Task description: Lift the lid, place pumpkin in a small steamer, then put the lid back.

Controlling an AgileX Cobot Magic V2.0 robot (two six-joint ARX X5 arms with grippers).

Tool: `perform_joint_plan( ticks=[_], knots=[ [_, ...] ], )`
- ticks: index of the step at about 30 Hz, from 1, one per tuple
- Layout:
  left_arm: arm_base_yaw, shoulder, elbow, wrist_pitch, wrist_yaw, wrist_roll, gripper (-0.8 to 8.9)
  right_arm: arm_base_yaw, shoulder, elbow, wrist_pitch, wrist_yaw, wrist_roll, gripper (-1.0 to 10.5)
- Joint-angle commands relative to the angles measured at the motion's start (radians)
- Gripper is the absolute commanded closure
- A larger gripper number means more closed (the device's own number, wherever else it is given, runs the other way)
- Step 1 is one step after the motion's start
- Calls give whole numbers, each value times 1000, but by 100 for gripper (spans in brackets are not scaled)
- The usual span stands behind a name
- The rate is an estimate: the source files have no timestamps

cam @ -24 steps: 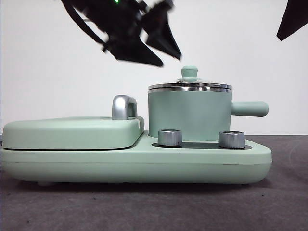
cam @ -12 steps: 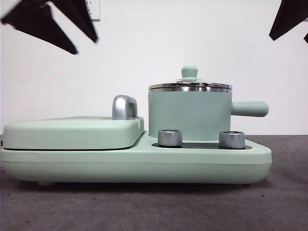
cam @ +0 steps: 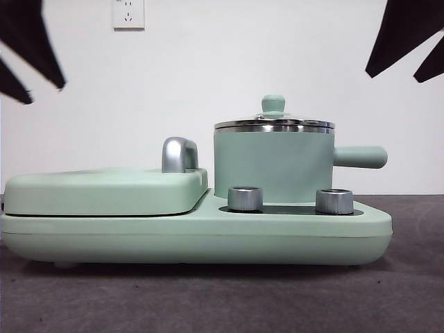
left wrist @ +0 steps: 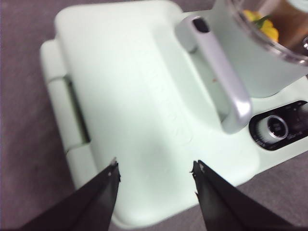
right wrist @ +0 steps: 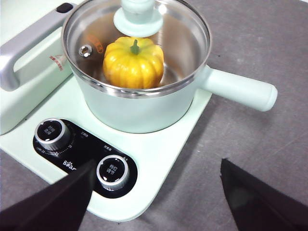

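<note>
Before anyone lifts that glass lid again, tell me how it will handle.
The lid looks rigid and probably breakable, being clear glass in a steel rim. Its small smooth knob gives little purchase, so it may slip or tilt. Set on edge, the round disc would likely roll.

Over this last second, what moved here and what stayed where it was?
Only the arms moved. The left gripper, open and holding nothing, drew sideways away from the small steamer to a top corner of the front view; the right gripper, also open, edged in slightly at the other corner. The lid stayed on the steamer, with the pumpkin inside.
</note>
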Motion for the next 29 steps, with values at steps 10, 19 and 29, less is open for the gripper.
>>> perform_joint_plan(
  ticks=[10,19,29],
  knots=[
    [5,-63,-27,35,-4,-27,574,5,12,5,20,-8,11,557],
    [5,-64,-27,27,0,1,807,6,11,5,23,-42,17,927],
    [5,-64,-27,32,0,0,807,6,11,5,23,-42,18,927]
  ],
)
